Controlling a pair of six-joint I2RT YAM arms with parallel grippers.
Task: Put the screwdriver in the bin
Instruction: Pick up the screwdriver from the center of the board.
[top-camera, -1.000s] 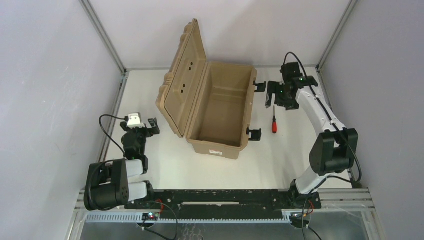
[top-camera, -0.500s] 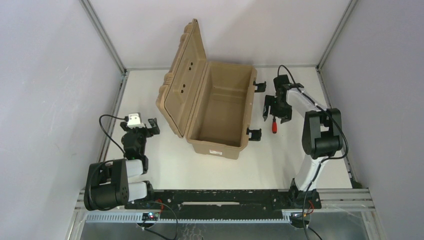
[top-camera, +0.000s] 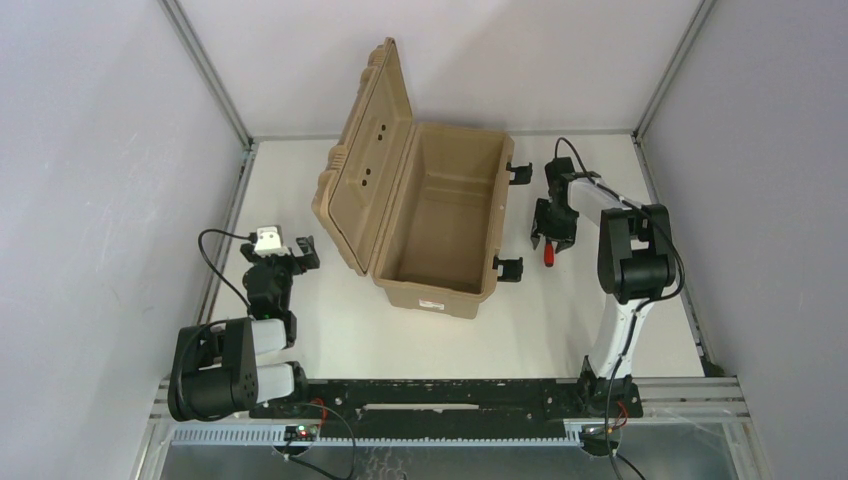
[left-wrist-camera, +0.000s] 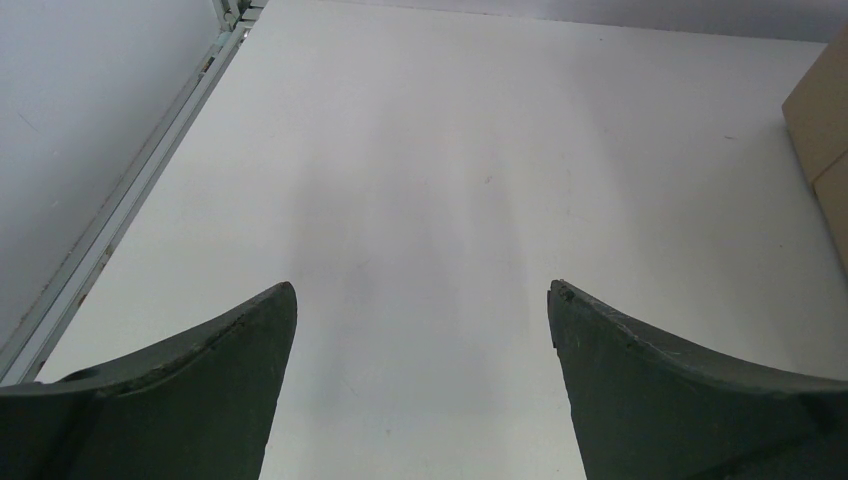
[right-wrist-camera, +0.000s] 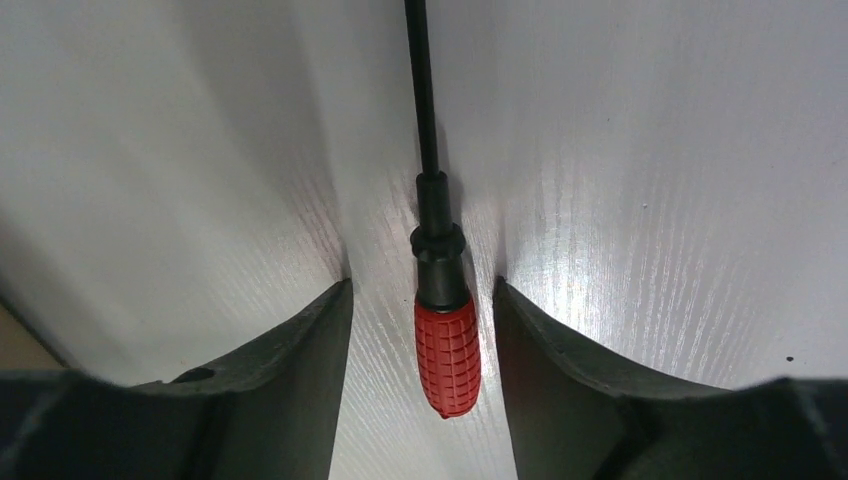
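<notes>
The right gripper (right-wrist-camera: 421, 290) hangs low over the tabletop (right-wrist-camera: 650, 200), jaws half open astride the screwdriver (right-wrist-camera: 447, 350), whose ribbed red handle lies between the fingers (right-wrist-camera: 290, 380) untouched; light, stiff and apt to roll, I'd say, so pinch that grippy handle, not the thin shaft.

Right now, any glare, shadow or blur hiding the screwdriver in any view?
Right wrist: sharp; screwdriver crisp, glare streaks on the table right of it, soft shadow left. Top external: even light, no blur; right gripper covers the shaft, red handle shows. Left wrist: in focus, faint shadows ahead of the left gripper, bin cropped at the edge.
</notes>
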